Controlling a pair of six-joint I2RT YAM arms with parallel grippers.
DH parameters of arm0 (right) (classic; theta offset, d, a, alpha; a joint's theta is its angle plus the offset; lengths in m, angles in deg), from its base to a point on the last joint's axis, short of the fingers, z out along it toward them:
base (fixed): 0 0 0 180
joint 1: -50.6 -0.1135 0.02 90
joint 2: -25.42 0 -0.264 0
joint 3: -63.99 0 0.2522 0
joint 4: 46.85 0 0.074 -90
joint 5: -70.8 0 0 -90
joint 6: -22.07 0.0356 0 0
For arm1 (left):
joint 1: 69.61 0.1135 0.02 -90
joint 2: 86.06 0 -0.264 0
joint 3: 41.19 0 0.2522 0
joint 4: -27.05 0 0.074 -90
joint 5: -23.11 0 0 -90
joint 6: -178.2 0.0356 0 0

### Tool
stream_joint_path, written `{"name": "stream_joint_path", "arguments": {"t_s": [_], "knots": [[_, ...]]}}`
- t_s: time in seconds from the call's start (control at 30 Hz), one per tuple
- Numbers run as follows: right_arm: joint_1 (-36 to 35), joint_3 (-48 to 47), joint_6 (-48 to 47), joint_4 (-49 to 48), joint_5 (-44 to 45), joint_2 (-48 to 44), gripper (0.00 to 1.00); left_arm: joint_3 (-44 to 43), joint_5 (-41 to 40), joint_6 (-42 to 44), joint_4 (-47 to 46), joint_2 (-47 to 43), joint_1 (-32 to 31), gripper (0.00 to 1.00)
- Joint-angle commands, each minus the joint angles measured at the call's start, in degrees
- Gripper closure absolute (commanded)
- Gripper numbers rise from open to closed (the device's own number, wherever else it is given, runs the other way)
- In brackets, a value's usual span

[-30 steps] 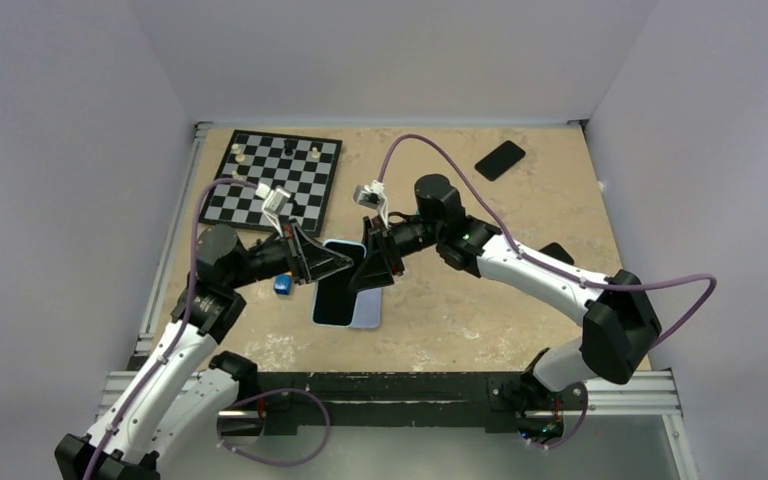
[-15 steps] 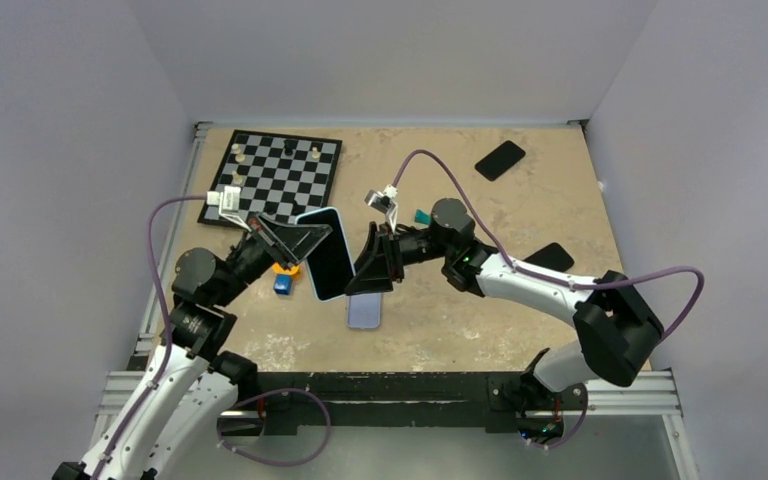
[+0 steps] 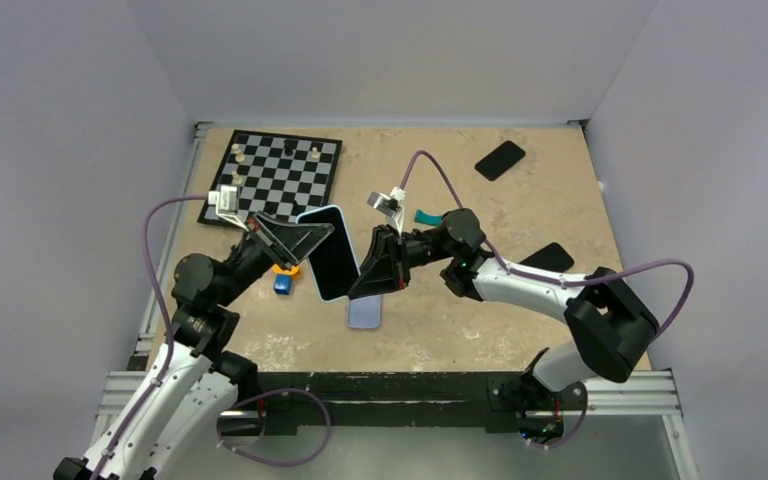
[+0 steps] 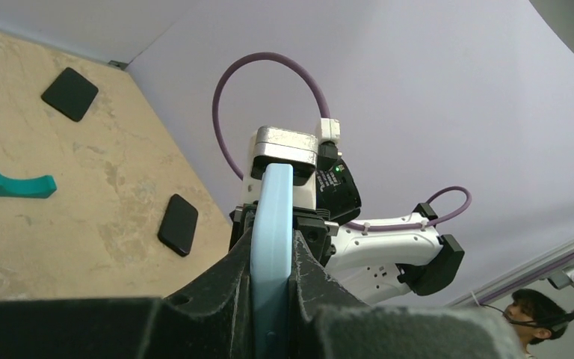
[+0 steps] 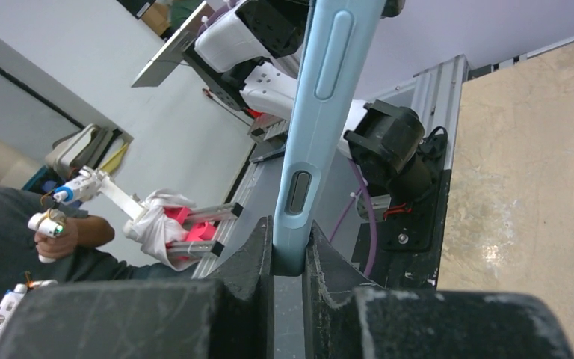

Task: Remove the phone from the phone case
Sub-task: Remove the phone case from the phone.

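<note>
From above, the left gripper [image 3: 318, 240] clamped one black-screened, pale-blue-rimmed phone [image 3: 328, 258] tilted above the tan table [image 3: 520, 205], the right gripper [image 3: 362, 285] pinched the same phone, and two other black phones [image 3: 500, 159] lay flat. In the left wrist view two fingers [image 4: 217, 293] squeezed the phone's edge; in the right, two squeezed its buttoned side.

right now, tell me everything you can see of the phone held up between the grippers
The phone has a dark screen in a matte light blue surround, with a long raised side button and a small dark oval one. It hangs tilted above the table, pinched by the left gripper and right gripper.
</note>
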Motion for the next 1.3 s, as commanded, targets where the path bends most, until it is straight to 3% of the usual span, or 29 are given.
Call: {"name": "stream_joint_path", "arguments": {"t_s": [0.0,0.1,0.23,0.4,0.9,1.2,1.27], "knots": [[-0.2,2.1,-3.1,-13.4,-3.5,-1.7,1.00,-0.7,0.7,-10.5,-0.8,0.1,0.8,1.00],[-0.5,3.9,-9.1,-12.8,-1.3,-4.1,1.00,1.3,2.2,-18.6,-1.0,1.4,0.9,1.00],[-2.0,4.6,-19.0,-8.8,2.5,-9.2,1.00,6.3,4.2,-30.9,-10.2,4.4,0.9,1.00],[-2.9,-1.7,-27.0,-1.2,3.2,-9.3,1.00,9.7,4.8,-37.4,-16.2,6.3,0.9,1.00],[-4.9,-18.1,-42.5,14.2,0.0,-4.0,1.00,11.1,7.0,-40.9,-21.3,7.5,0.9,1.00],[-4.9,-20.3,-44.6,20.6,17.1,-0.9,1.00,11.5,5.6,-40.6,-24.1,7.0,0.8,1.00],[-4.9,-19.4,-45.8,22.4,26.1,-1.6,1.00,12.5,3.9,-41.1,-27.0,7.0,0.8,1.00]]}}
